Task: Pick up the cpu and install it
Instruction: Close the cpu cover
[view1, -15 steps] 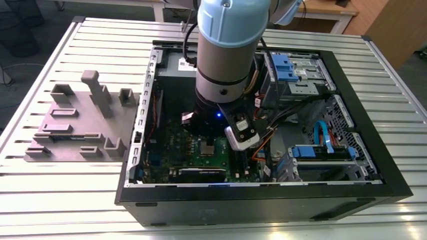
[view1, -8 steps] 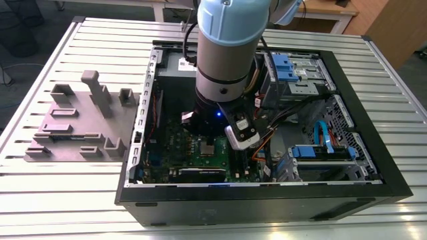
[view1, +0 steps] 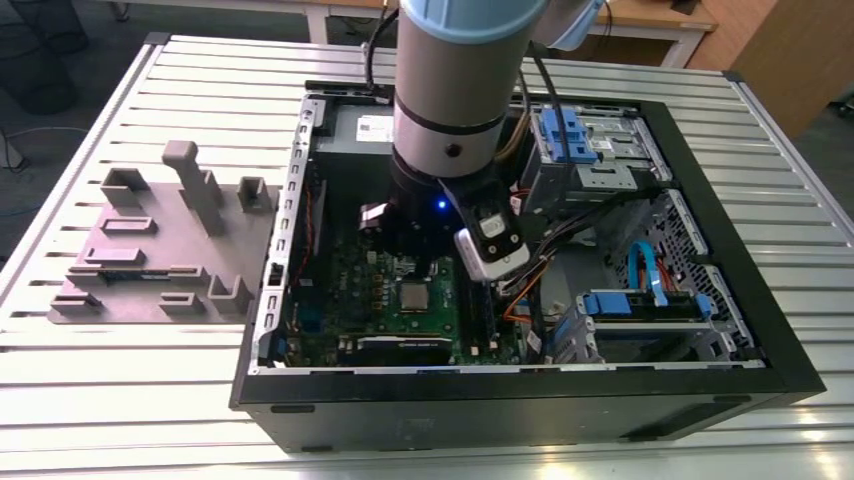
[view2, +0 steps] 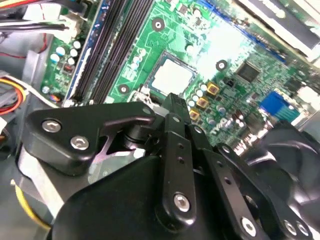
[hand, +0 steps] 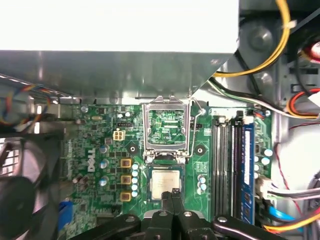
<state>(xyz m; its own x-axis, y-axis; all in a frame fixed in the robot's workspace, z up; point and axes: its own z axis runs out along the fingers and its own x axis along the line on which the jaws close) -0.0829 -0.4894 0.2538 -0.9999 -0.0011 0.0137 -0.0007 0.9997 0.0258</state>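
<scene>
The cpu (hand: 164, 181), a small square chip with a shiny silver top, lies flat in the motherboard socket inside the open computer case (view1: 267, 300). It also shows in the second wrist view (view2: 172, 76) and in the exterior view (view1: 415, 296). The socket's metal retention frame (hand: 166, 125) stands flipped open beside the chip. My gripper (hand: 174, 192) hovers just over the chip's near edge with its two black fingers pressed together and nothing between them. In the second wrist view the fingertips (view2: 172, 102) sit close above the chip.
Long black memory slots (hand: 227, 165) run beside the socket. A black fan (hand: 20, 195) and a silver power supply box (hand: 115, 30) crowd the board, and bundled cables (hand: 280, 45) hang nearby. A grey fixture plate (view1: 147, 250) with upright blocks sits at the exterior view's left.
</scene>
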